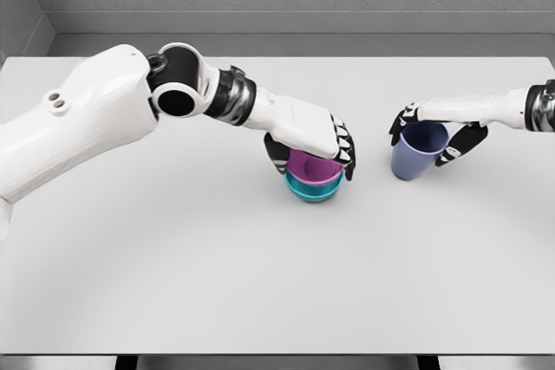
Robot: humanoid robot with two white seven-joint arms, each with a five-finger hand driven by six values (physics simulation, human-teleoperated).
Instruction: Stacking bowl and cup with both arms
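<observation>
Blue cup [417, 151] stands nearly upright, mouth up, in right hand [438, 138].

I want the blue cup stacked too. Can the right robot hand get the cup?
Probably yes. The right robot hand is already wrapped around the blue cup, and nothing stands between them. The left robot hand is busy over the purple bowl.

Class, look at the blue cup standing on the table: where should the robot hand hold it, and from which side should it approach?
Grip the blue cup around its upper wall just below the rim, coming from the right. It stands upright with its mouth open, and the right robot hand already wraps it there.
</observation>
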